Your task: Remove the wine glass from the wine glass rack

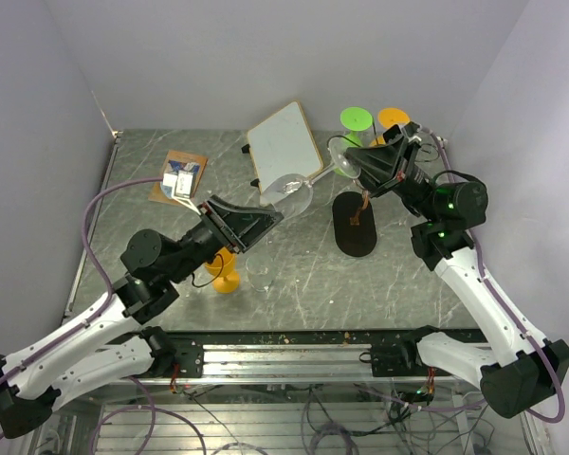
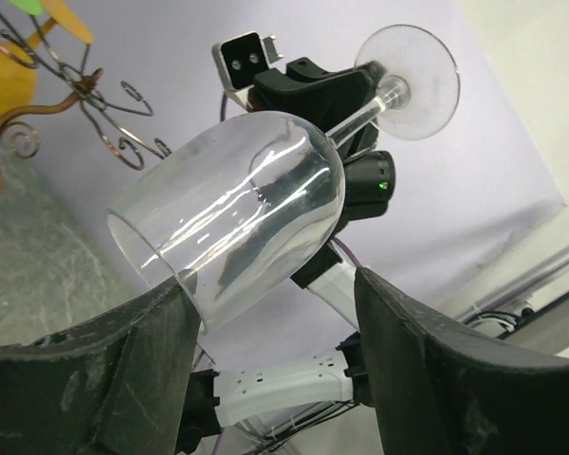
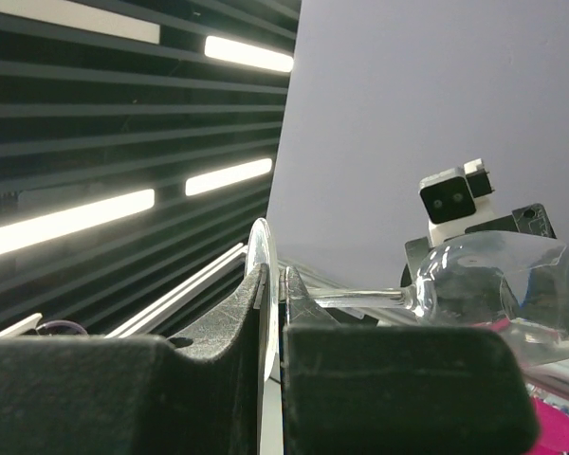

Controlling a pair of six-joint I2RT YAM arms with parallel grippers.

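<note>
Although the wine glass [image 1: 289, 194] is clear and its outline fades against the grey table [image 1: 294, 284] in the overhead view, its bowl, stem and foot can all be traced there.

Left side: the left gripper [image 2: 270, 280] is only partly seen. In its wrist view the lower frame edge cuts off both fingers. Its jaws stand apart on either side of the bowl. The left finger [image 2: 95, 379] meets the rim. A gap shows at the right finger [image 2: 455, 379], so it is released, not clamped. An orange glass [image 1: 225, 275] stands on the table just beside that arm, partly hidden by it.

Centre: the wine glass hangs in the air between the two grippers, left of the wine glass rack [image 1: 354, 232] and clear of it. Its long axis is tilted, with the foot higher than the mouth. The mouth points toward the left arm and the foot toward the right. A white board [image 1: 284, 142] lies on the table behind it.

Right side: the right gripper [image 3: 275, 303] is clenched on the foot, which shows edge-on as a thin disc between its pads. The right edge of that view cuts off the bowl. From above, the rack's black base is plain, but the gripper hides most of the wire stem and the curled arms are hard to make out. A green disc [image 1: 357, 118] and an orange disc [image 1: 392, 117] show behind the gripper; they are the feet of upside-down glasses.
</note>
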